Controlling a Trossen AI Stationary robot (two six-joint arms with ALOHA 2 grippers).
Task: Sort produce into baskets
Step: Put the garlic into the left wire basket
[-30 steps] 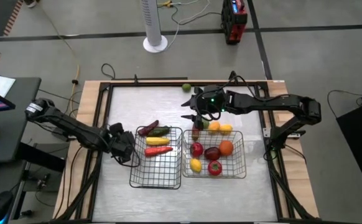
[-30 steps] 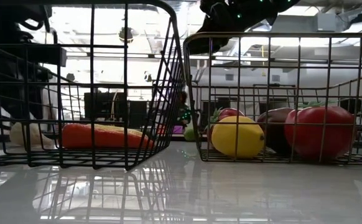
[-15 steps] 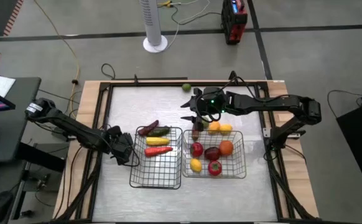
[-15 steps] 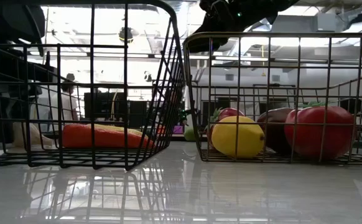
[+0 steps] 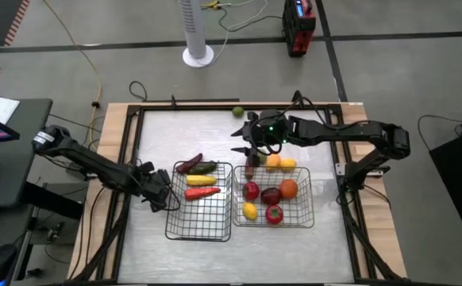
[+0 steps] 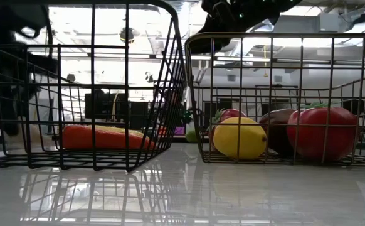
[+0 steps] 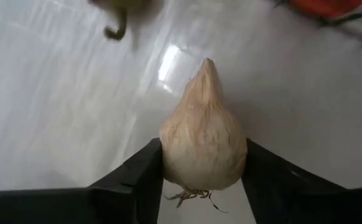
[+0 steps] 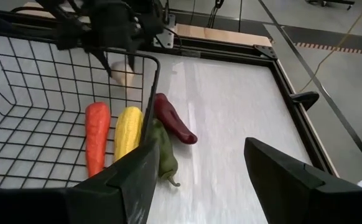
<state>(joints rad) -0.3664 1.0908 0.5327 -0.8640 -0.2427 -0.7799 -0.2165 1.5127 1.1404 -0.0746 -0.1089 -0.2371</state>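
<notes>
From my station, the left gripper (image 5: 161, 197) sits low at the outer left side of the left basket (image 5: 200, 230), on the table (image 5: 191, 131). In its wrist view its two fingers (image 7: 140, 177) press against both sides of the whitish garlic (image 7: 203, 146), so I record it as grasping the garlic, which sits just above the white tabletop.

The left basket holds a red carrot (image 5: 202, 192) and a yellow corn cob (image 5: 200, 180). A maroon pepper (image 5: 189, 164) and a green pepper (image 5: 205, 168) lie just beyond its far edge.

The right basket (image 5: 302, 221) stands touching the left one and holds round red, yellow, orange and dark pieces, including a tomato (image 5: 274, 214) and a lemon (image 5: 249, 210). A lime (image 5: 237, 111) lies alone near the table's far edge.

The right gripper (image 5: 247, 143) hovers over the far-left corner of the right basket, fingers (image 8: 128, 180) parted with nothing between them.
</notes>
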